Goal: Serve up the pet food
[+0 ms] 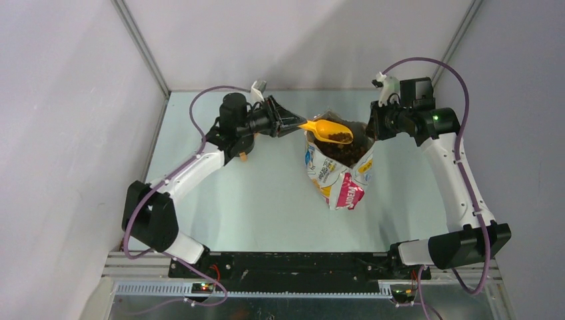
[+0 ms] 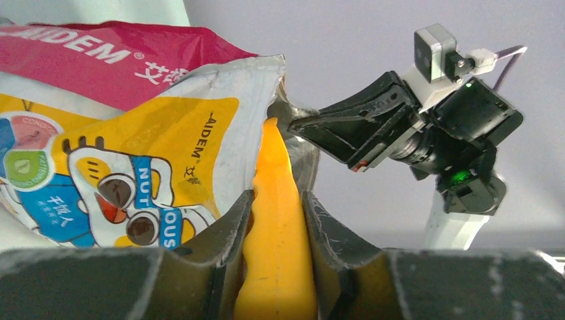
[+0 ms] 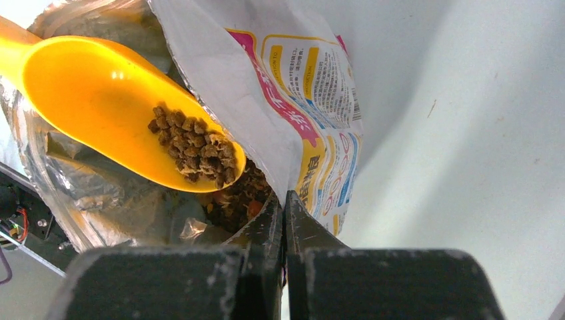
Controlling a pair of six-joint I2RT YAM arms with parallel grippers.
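Observation:
The printed cat bag (image 1: 336, 170) stands open at mid-table. My left gripper (image 1: 293, 124) is shut on the handle of the orange scoop (image 1: 326, 131), held level over the bag's mouth. The handle shows between my left fingers (image 2: 276, 220). The scoop (image 3: 100, 100) holds a small heap of pet food (image 3: 196, 150); more pet food (image 3: 240, 197) lies inside the bag. My right gripper (image 3: 285, 203) is shut on the bag's rim (image 3: 266, 133), holding the mouth open from the right (image 1: 370, 128).
The pale green table (image 1: 240, 200) lies inside grey walls, with metal corner posts at the back. The black and metal base rail (image 1: 293, 267) runs along the near edge. A black bowl is partly in view under my left arm.

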